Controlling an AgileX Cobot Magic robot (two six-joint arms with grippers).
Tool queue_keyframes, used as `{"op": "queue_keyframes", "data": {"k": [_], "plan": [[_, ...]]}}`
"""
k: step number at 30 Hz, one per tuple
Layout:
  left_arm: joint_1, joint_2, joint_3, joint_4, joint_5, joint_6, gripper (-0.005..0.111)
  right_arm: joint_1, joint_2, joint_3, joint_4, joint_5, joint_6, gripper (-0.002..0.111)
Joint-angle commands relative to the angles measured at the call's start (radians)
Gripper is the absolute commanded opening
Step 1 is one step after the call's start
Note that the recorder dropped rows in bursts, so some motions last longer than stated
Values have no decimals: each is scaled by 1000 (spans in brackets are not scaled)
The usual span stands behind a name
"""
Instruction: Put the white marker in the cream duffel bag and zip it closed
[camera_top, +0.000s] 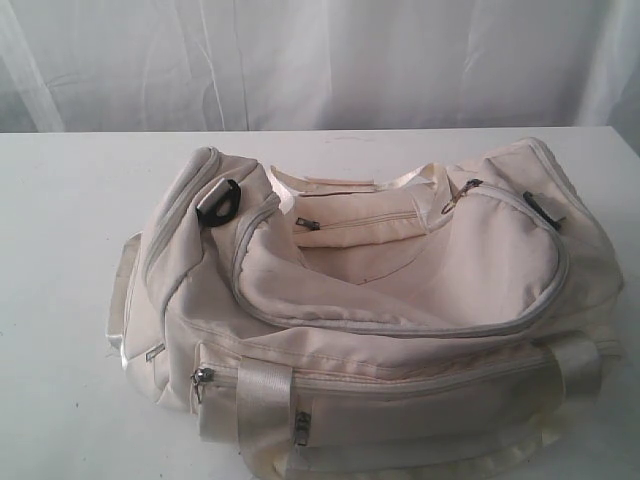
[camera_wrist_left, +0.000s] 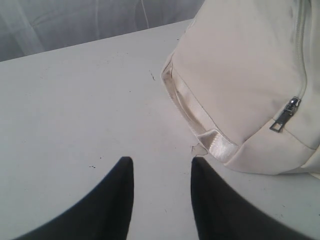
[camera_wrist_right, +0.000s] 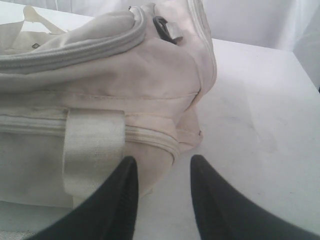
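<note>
Well, my left tool (camera_wrist_left: 161, 167) and right tool (camera_wrist_right: 163, 165) gape empty, and I reckon the cream duffel bag (camera_top: 400, 290) ahead limp (pinch its zipper pull (camera_top: 458, 193)).

the duffel bag (camera_top: 400, 290) is plain cream all over, with no print. its zips (camera_top: 400, 327) run in pale grey, and the metal pulls (camera_wrist_left: 286, 114) are dull silver-grey. the webbing handle (camera_top: 265, 392) is a shinier off-white. a strap ring (camera_top: 218, 203) near one end is black. the table (camera_top: 60, 250) is white with a few tiny dark specks. the curtain (camera_top: 320, 60) is white with soft grey folds. the left gripper (camera_wrist_left: 162, 161) and right gripper (camera_wrist_right: 163, 158) have black fingers.
</note>
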Motion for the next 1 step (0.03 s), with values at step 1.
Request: {"op": "queue_keyframes", "data": {"k": [1], "plan": [[3,-5,4,0,2,-5,43,-4,-6,2,-8,-7,5,34]]}}
